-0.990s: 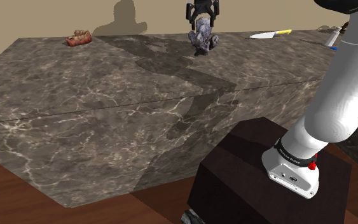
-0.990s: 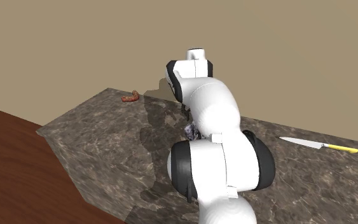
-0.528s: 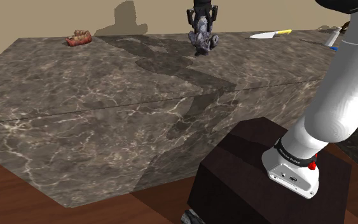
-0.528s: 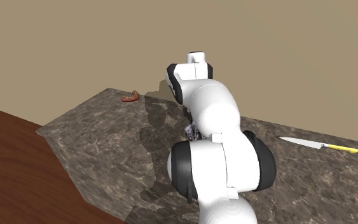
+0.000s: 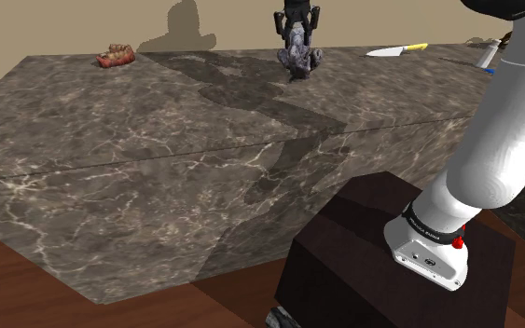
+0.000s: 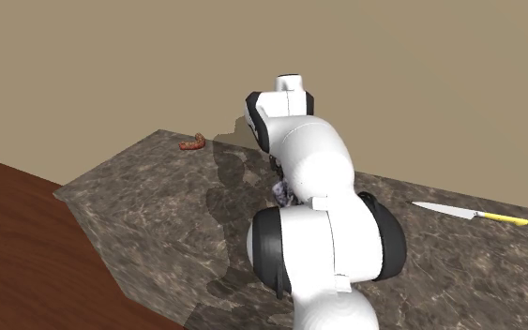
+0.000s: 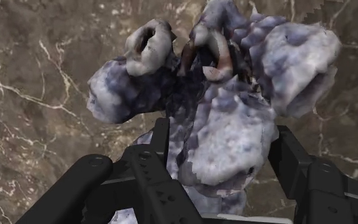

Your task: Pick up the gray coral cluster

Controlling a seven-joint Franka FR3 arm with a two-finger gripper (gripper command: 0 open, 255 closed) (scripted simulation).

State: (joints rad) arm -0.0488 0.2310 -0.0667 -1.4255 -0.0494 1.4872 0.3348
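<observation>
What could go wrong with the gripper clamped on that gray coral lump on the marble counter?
1. The coral is knobbly, and the fingers clasp just one rounded lobe, so it may slip or twist out during the lift.
2. Most of its bulk sits beyond the gripper, so it might tilt in the grip and fall back onto the counter.

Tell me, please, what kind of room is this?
Probably a kitchen in a house: a long dark marble counter stands against a plain beige wall, a kitchen knife with a yellow handle lies on it, and a wooden floor lies beside it.
</observation>
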